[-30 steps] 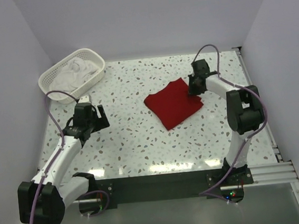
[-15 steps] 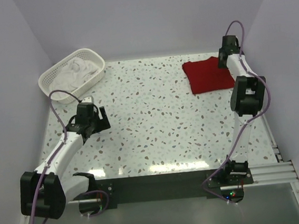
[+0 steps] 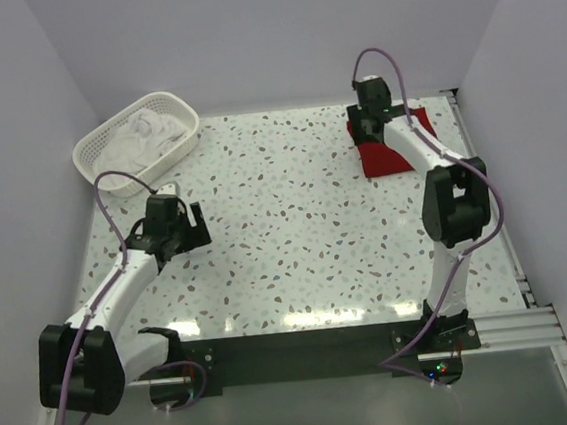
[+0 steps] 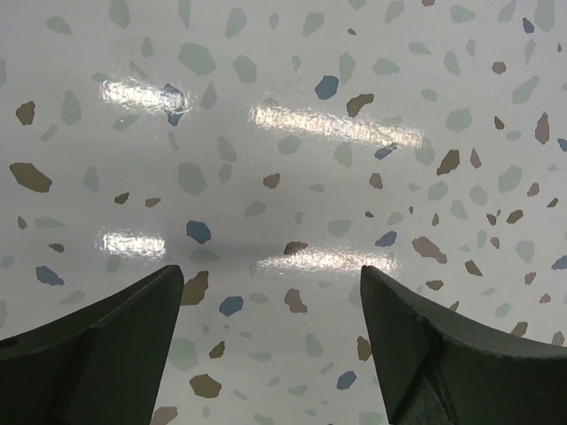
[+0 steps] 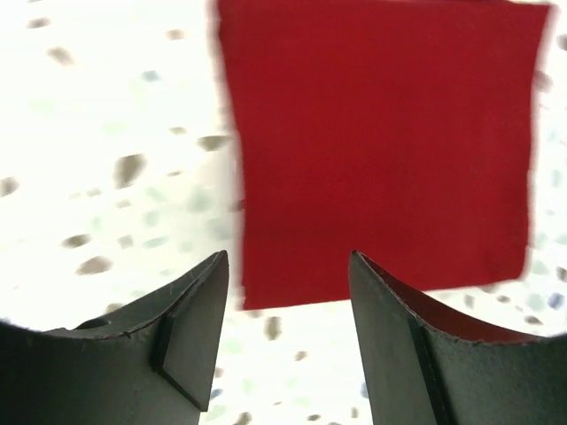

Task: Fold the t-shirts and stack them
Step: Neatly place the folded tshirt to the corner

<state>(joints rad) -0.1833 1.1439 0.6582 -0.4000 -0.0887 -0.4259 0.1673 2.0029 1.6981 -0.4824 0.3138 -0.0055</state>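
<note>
A folded deep red t-shirt (image 3: 387, 159) (image 5: 381, 142) lies flat at the table's back right. My right gripper (image 3: 365, 124) (image 5: 288, 266) hovers over its left edge, open, with nothing between its fingers; the arm hides part of the cloth in the top view. White t-shirts (image 3: 147, 133) lie crumpled in the basket at the back left. On the left side, my left gripper (image 3: 186, 225) (image 4: 270, 274) stands open above bare speckled tabletop, holding nothing.
The white lattice basket (image 3: 98, 160) sits in the back left corner against the wall. Purple-grey walls close in the table on the left, back and right. The red shirt lies close to the table's right edge (image 3: 474, 154).
The right gripper carried the red t-shirt from mid-table to the back right, let it go and opened, then shifted left over it. The left arm barely moved.
</note>
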